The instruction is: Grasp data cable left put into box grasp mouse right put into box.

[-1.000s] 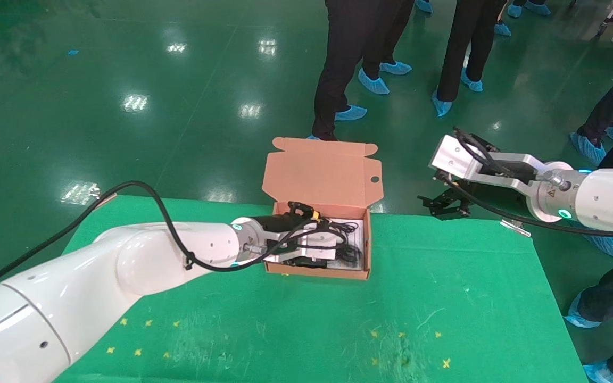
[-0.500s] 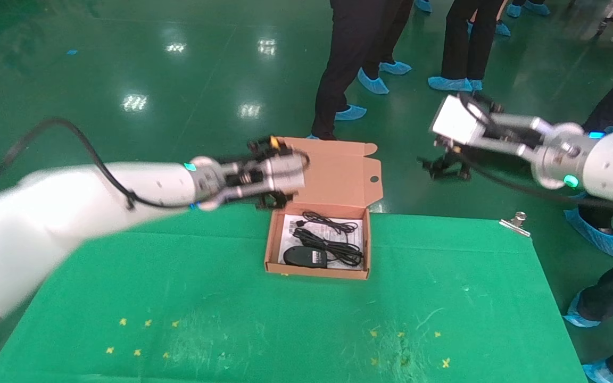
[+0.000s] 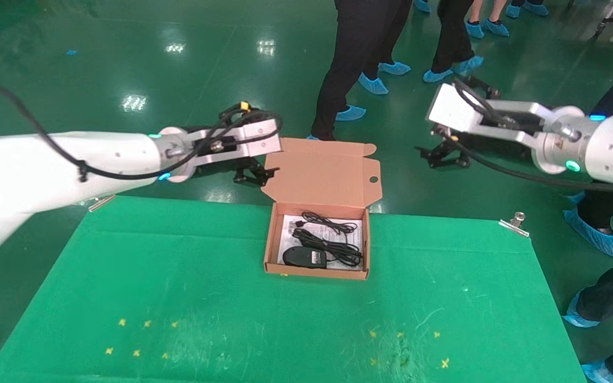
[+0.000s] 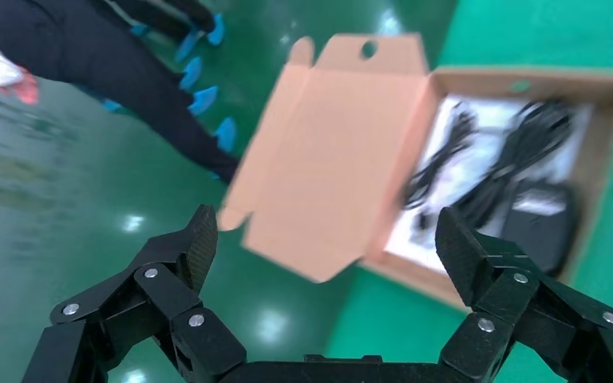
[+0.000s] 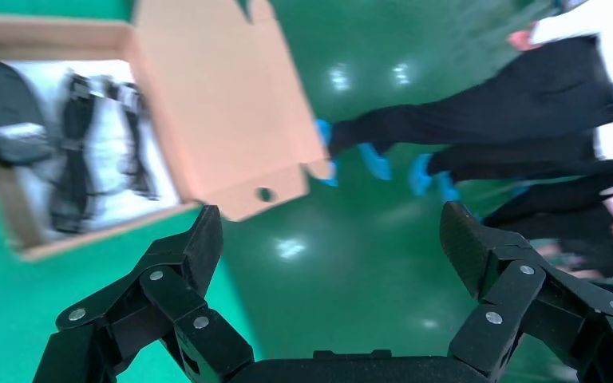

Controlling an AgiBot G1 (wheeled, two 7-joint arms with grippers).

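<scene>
Box (image 3: 270,250) is seen at the centre of the head view, on the green table (image 3: 179,287), its lid (image 3: 322,173) thrown open and standing up at the far side, a round hole near the lid's right edge. Inside, everything is already packed! The mouse (image 3: 304,257) is found in the lower left of the tray, lying on a white printed sheet (image 3: 287,234). The data cable (image 3: 333,250) is laid just beside it, stretching toward the lower right of the tray, and a thinner black cord (image 3: 330,222) is looped above it near the hinge.

Up in the left half of the frame, the left gripper (image 3: 253,174) is held in the air off the far table edge, just left of the lid, and its fingers are spread wide with nothing between them, as is confirmed in the left wrist view (image 4: 323,239). At the upper right, the right gripper (image 3: 442,157) is hung over the floor, well apart from the box, and it too is shown splayed wide and empty in its own wrist view (image 5: 327,239).

Metal clips (image 3: 514,223) are fixed at the table's far corners. People in blue shoe covers (image 3: 373,82) are seen standing along the top of the frame.
</scene>
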